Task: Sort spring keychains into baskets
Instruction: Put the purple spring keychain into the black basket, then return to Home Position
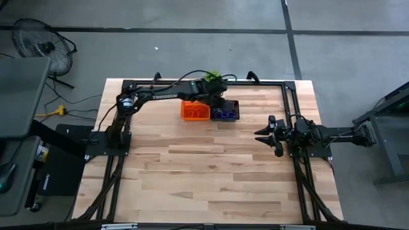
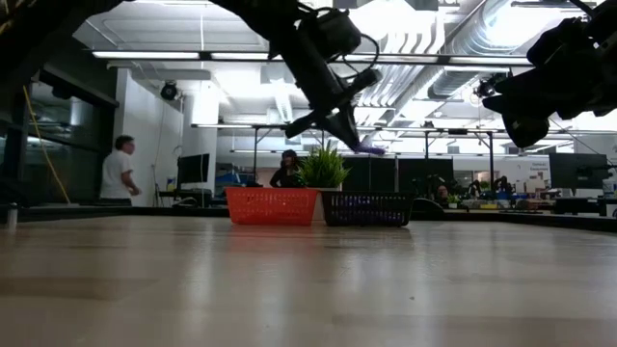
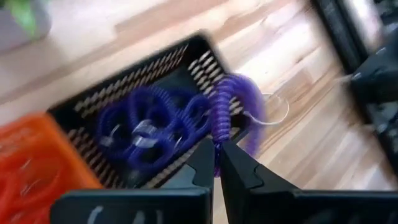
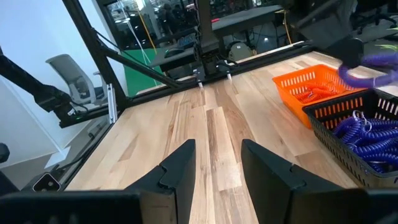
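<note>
High view: the left gripper (image 1: pixel 219 101) hangs over the black basket (image 1: pixel 226 112), which stands touching the orange basket (image 1: pixel 195 110). The plant (image 1: pixel 213 78) sits just behind the baskets. The right gripper (image 1: pixel 268 135) waits well to the right of the black basket, above bare table (image 1: pixel 211 179). No loose keychain shows on the boards.

Low view: the left gripper (image 2: pixel 345 130) is raised above the black basket (image 2: pixel 366 208), with a purple keychain (image 2: pixel 370 149) at its tip. The orange basket (image 2: pixel 272 205) stands beside, the plant (image 2: pixel 324 168) behind the two. People show far off in the room.

Left wrist view: the fingers (image 3: pixel 202 163) are pinched nearly closed on the purple keychain (image 3: pixel 231 112), which dangles at the black basket's (image 3: pixel 163 62) rim, partly outside it. Purple coils (image 3: pixel 146 127) already lie inside. The view is smeared, so the exact grip is hard to read.

Right wrist view: the right gripper (image 4: pixel 216 165) is partly open and holds nothing. Red coils (image 4: pixel 314 92) lie in the orange basket (image 4: pixel 297 79), purple coils (image 4: pixel 354 134) in the black basket (image 4: pixel 339 140), which is cut off at the edge.

Progress: sorting looks almost finished; this purple keychain still needs dropping. Counts in each basket cannot be made out.
</note>
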Robot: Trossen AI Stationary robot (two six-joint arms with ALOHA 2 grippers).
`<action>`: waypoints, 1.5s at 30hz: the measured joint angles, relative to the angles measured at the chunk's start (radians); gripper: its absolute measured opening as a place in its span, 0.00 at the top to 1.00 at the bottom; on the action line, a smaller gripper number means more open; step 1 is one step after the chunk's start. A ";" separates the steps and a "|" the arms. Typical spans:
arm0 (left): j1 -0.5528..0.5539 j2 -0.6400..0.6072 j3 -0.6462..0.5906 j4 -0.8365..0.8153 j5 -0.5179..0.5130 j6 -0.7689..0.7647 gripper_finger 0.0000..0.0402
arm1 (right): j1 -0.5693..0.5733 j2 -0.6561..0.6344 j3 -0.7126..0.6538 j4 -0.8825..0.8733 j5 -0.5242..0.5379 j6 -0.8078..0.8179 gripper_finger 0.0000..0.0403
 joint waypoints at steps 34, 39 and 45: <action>0.019 0.014 0.001 -0.015 0.002 0.013 0.74 | 0.000 0.000 0.000 0.000 0.000 0.000 0.69; 0.006 0.014 0.001 0.042 0.005 0.068 0.74 | 0.000 0.000 0.000 0.000 0.000 0.000 0.69; -0.033 0.014 0.001 0.087 0.031 0.198 0.81 | 0.000 0.000 0.000 0.000 0.000 0.000 0.69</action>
